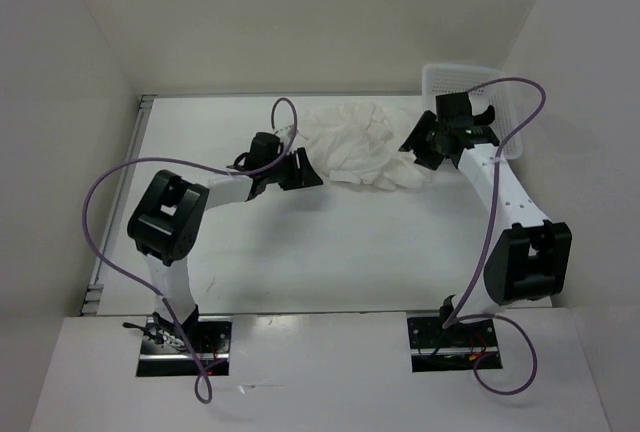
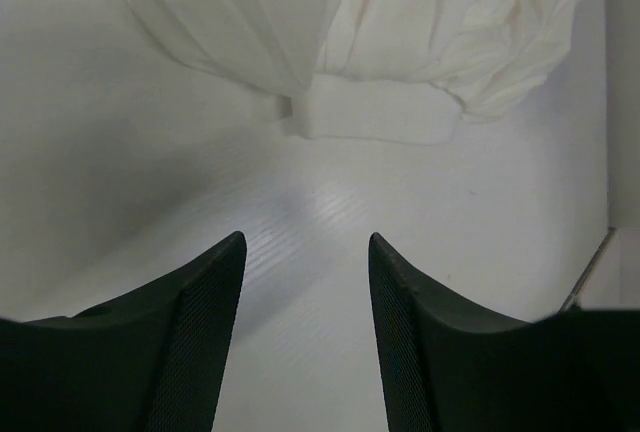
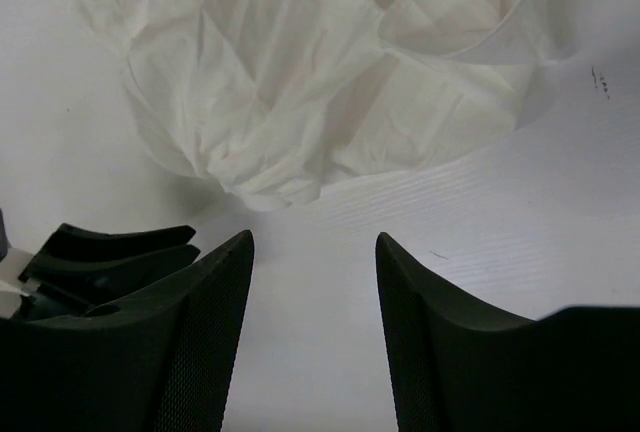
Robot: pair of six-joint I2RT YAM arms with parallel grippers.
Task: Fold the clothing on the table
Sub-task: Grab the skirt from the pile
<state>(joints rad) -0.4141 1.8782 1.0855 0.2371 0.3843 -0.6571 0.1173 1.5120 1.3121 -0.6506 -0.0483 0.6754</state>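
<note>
The table (image 1: 330,252) sits inside plain white walls, and the clothing (image 1: 355,142) lies crumpled toward its far edge, the heap's long axis running side to side between the two arms. The left gripper (image 2: 306,244) and the right gripper (image 3: 313,242) each have jaws spread over bare tabletop, pinching nothing (the right one looks nearer the cloth edge, which lies straight ahead of it).
</note>
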